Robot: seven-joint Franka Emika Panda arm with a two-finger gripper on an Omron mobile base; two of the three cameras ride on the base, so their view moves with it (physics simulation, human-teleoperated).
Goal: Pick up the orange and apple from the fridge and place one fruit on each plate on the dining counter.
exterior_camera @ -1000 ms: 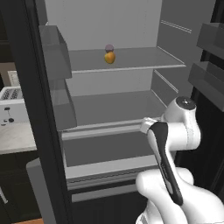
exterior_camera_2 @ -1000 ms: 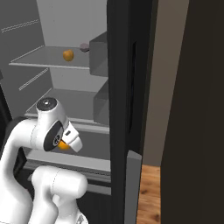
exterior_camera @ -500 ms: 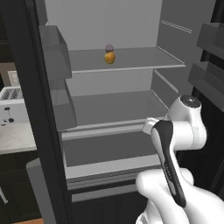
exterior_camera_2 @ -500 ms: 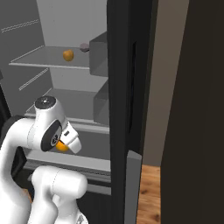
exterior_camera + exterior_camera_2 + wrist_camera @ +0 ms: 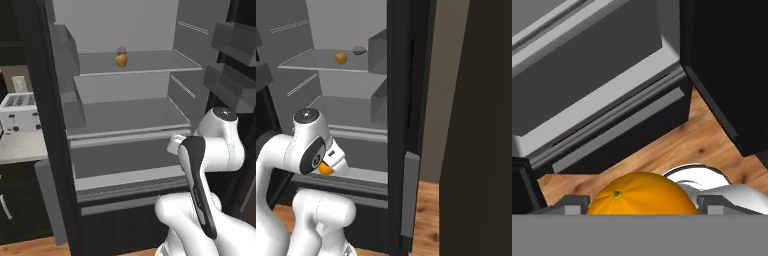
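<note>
Between the two dark fingertips at the bottom of the hand view sits the orange [image 5: 641, 194], its stem dimple turned toward the camera and a pad pressed against each flank, so the gripper [image 5: 641, 206] is closed on the fruit and carrying it. From the right base view a sliver of the same orange shows tucked under the arm's wrist, low and in front of the fridge's lower shelf rather than on any shelf. Beyond the fruit the hand camera looks down at wooden floor [image 5: 702, 135] and the dark bottom edge of the fridge [image 5: 125, 125], which suggests the hand is outside the cabinet with its load. Higher up, on the upper shelf [image 5: 145, 62], the apple [image 5: 121, 60] rests untouched, yellow shading to orange, with a dull purple ball [image 5: 121, 50] behind it, a clear gap between them. The fridge stands open, its door bins [image 5: 232, 65] hanging on both sides in the left base view, and a white toaster [image 5: 20, 112] sits on the pale counter [image 5: 22, 147] to the left of the cabinet. As a judgement of progress: the first pick appears done, but nothing is delivered. The orange has yet to be carried to the dining counter and set on a plate, then the apple must be fetched and placed on the other plate, so well under half of the task seems complete.
</note>
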